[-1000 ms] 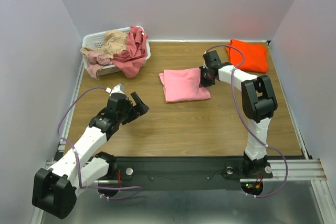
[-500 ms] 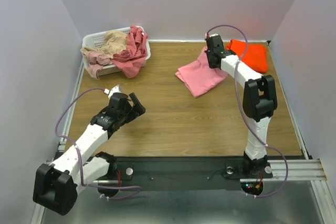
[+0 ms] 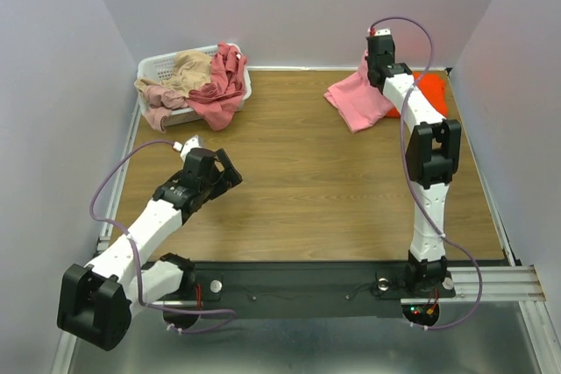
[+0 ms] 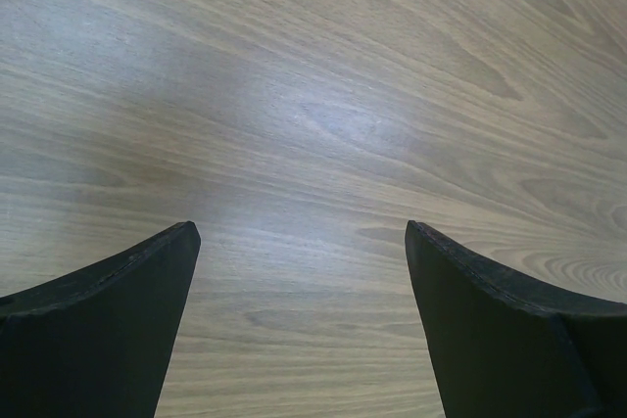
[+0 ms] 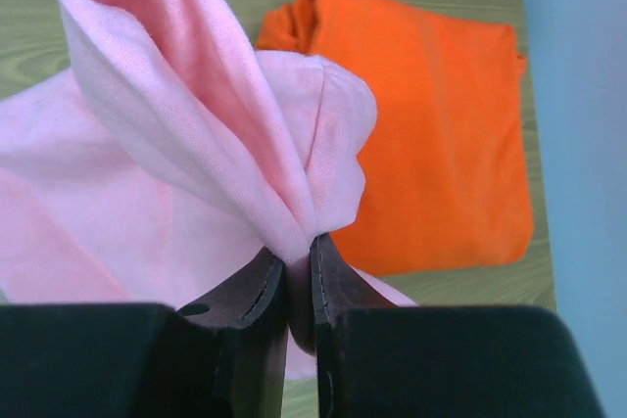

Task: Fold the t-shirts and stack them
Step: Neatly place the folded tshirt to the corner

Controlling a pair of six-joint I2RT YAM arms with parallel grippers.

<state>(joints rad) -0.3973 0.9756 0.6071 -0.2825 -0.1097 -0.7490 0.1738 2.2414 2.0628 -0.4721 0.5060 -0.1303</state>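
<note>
- Arm pose: right arm point(image 3: 419, 116) stretched far back, right pincer point(image 5: 299, 254) clamped on pink tee point(image 3: 355, 102), lifted beside orange tee point(image 3: 436, 94).
- Left pincer point(image 4: 299, 232) spread wide, low over counter point(image 4: 313, 95).
- Pink tee carried back-right from mid-counter since earlier.

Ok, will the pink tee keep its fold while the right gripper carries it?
Probably not: the pink tee bunches into a peak where the right gripper pinches it and drapes loosely below, so it looks floppy. It seems light, since one small pinch holds it up. It may land rumpled by the orange tee.
</note>
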